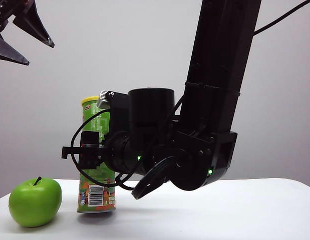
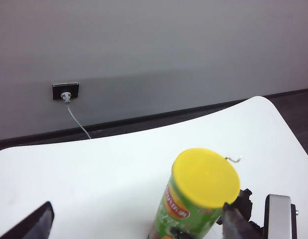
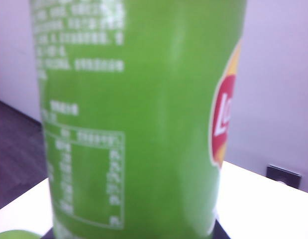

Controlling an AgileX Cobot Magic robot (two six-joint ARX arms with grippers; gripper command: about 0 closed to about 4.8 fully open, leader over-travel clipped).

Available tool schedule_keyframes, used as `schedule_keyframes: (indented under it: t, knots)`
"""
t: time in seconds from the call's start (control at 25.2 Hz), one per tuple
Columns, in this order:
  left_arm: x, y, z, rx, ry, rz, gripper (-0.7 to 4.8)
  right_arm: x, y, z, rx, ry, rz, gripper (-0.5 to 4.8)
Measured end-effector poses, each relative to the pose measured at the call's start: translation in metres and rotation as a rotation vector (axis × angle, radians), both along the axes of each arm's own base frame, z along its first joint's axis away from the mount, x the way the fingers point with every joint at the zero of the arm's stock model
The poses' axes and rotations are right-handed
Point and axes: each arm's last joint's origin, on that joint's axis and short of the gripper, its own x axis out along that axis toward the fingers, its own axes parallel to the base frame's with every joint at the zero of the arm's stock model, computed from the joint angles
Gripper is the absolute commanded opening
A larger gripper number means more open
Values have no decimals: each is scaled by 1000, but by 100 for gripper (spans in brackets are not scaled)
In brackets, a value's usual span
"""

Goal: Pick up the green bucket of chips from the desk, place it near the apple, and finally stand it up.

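Apple sits lower left on the desk. Left gripper hangs wide open, upper left. Green bucket of chips stands nearly upright just beside the apple, right gripper clamped around its middle. Probably only letting go remains.

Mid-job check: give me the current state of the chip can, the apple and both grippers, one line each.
green bucket of chips: upright, yellow lid on top, base at or just above the desk, right of the apple and apart from it.
apple: resting on the desk, stem up, untouched.
right gripper: shut on the can's middle, reaching in from the right.
left gripper: open, raised high at the upper left, holding nothing.
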Motion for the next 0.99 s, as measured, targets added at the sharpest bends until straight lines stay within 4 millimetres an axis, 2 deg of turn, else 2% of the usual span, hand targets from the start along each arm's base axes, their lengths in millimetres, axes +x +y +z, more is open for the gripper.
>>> schedule_keyframes:
  t: [0.4,0.52,0.63,0.75,0.99]
  knots:
    - [0,-1,0,-16,3,-18,434,1,-1,-1,43,26,-56,239]
    - [0,-1,0,-15,2,-17,434,1,-1,-1,26,11,-66,210]
    - [1,-1,2,-12,-17,-16,434,-7,5,0,-49,-60,-70,211]
    - [1,-1,2,-12,-19,-16,434,-14,11,1,-51,-79,-50,211]
    - [1,-1,2,-12,-17,-16,434,-13,9,1,-54,-75,-109,211]
